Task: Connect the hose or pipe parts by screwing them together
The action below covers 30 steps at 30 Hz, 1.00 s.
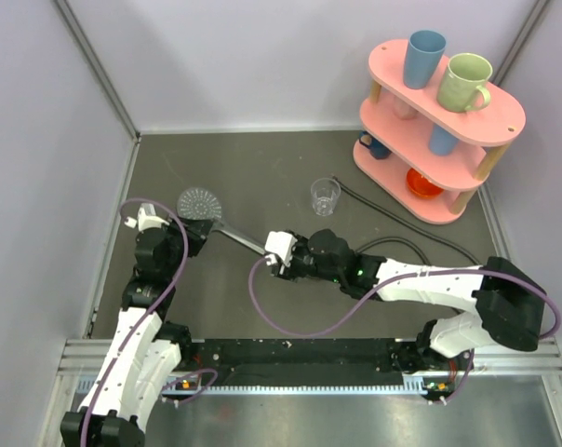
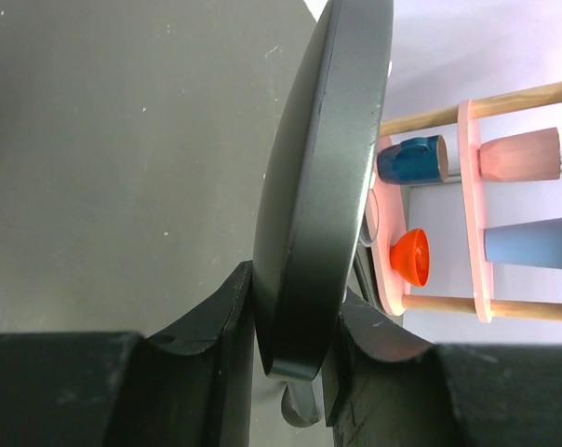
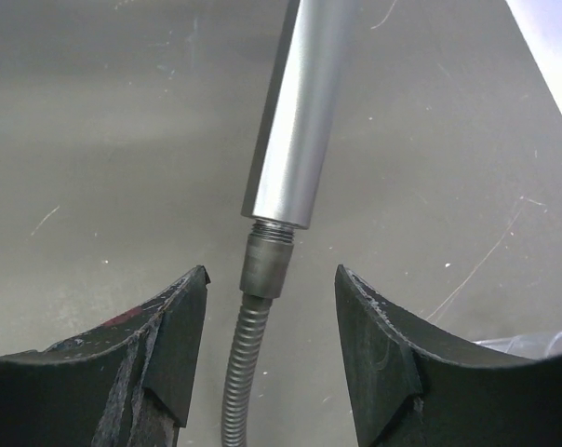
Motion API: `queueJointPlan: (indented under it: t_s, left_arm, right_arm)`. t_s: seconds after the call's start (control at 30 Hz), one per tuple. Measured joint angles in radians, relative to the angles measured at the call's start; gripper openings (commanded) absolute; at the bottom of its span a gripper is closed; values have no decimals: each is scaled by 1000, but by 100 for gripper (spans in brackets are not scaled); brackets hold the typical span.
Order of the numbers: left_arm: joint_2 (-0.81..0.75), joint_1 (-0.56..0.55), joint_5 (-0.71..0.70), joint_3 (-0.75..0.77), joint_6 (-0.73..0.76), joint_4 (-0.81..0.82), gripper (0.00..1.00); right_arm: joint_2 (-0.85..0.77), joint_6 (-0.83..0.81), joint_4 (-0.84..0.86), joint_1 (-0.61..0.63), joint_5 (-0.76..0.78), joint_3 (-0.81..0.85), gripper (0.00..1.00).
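Observation:
The grey hand shower is held over the dark table with its perforated disc (image 1: 199,202) at the left and its straight handle (image 1: 241,238) running right. My left gripper (image 2: 295,326) is shut on the disc's rim (image 2: 323,186), seen edge-on between the fingers. In the right wrist view the silver handle (image 3: 300,112) ends in a threaded stub with the hose's dark nut (image 3: 267,265) sitting on it, a few threads still showing. The ribbed hose (image 3: 239,372) curves down from the nut. My right gripper (image 3: 270,298) stands open, one finger on each side of the nut, touching neither.
A clear glass cup (image 1: 325,196) stands just behind my right gripper (image 1: 276,253). The dark hose (image 1: 402,222) trails past it toward the right. A pink three-tier rack (image 1: 439,102) with cups fills the back right corner. Grey walls close in the table.

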Motion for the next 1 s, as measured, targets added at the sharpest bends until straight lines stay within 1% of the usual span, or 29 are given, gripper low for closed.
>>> queueJointPlan:
  t_s: [0.23,0.37,0.53,0.8,0.9,0.93,1.0]
  left_arm:
    - [-1,0,-13,13,-7,-42,0]
    - [-1,0,-17,16,-8,-45,0]
    - [-1,0,-17,17,-12,-46,0]
    - [-1,0,-17,25,-24,-57,0]
    - [-1,0,-18,28,-27,-68,0]
    - [-2,0,-20,28,-28,-72,0]
    - [-2,0,-21,30,-29,-82,0]
  right_arm:
    - [68,-48,3,54,76,28,55]
    - [83,-58,11,57,97,33,51]
    - [103,-67,19,60,114,44,50]
    - [121,-73,42,62,140,45,45]
    - [131,-78,44,63,140,45,40]
    - [134,-78,43,64,140,45,29]
    - [137,-81,45,64,145,45,13]
